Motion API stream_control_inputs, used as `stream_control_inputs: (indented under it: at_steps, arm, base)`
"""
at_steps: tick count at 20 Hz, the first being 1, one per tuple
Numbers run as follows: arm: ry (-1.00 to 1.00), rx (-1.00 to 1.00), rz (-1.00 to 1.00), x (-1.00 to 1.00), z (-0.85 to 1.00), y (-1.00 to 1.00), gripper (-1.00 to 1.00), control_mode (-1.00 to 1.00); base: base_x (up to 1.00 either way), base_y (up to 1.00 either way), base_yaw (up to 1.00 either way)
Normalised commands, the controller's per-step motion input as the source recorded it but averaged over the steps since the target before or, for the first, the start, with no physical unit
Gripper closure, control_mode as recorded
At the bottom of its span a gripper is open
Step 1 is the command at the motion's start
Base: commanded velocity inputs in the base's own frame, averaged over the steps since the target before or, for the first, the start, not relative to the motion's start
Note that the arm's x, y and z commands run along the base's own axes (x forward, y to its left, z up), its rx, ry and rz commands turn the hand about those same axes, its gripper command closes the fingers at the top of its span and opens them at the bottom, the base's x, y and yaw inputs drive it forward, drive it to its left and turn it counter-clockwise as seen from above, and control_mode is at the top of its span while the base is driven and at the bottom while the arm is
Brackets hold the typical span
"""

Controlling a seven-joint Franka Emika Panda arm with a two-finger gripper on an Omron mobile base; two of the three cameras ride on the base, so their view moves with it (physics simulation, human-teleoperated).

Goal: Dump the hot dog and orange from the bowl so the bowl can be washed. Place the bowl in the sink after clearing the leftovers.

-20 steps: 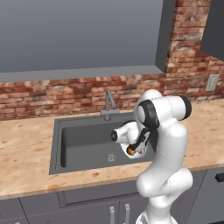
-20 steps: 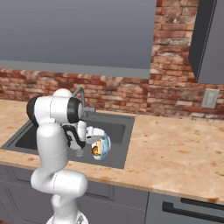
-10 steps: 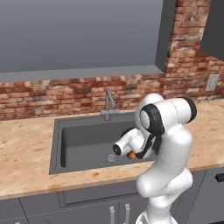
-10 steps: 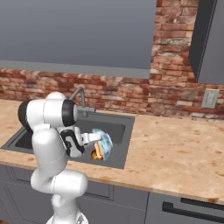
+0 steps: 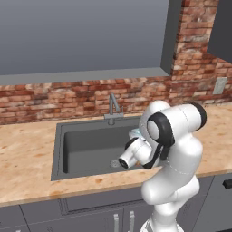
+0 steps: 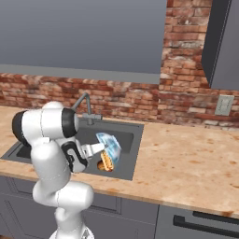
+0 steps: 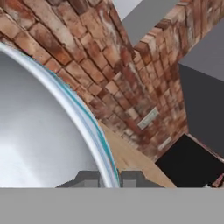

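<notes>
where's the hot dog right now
In the right base view the hot dog is just below the tipped bowl held by the end effector, over the right part of the sink.

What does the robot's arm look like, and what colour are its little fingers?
The arm is made of fat, rounded, glossy white tube pieces, joined by dark, nearly black rings at the bends. The wrist ends in a white barrel with a dark round cap. The gripper has two small, blocky, dark grey fingertips. I can't see any cables or markings on it.
</notes>
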Motion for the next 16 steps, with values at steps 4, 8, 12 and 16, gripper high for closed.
stream_control_inputs:
  at_steps: [4,8,12,16]
  arm:
    - [-0.17,-0.07,0.0,-0.09,0.59,0.0,1.0,-1.0]
    - [-0.08,-0.01,-0.01,-0.29,0.47,-0.02,1.0,-1.0]
    - [0.0,0.13,0.0,-0.27,0.25,-0.01,1.0,-1.0]
    - [0.02,0.34,0.0,-0.17,0.33,0.0,1.0,-1.0]
  base:
    - [0.0,0.0,0.0]
    - [0.0,0.0,0.0]
    - [0.0,0.0,0.0]
    - [0.0,0.0,0.0]
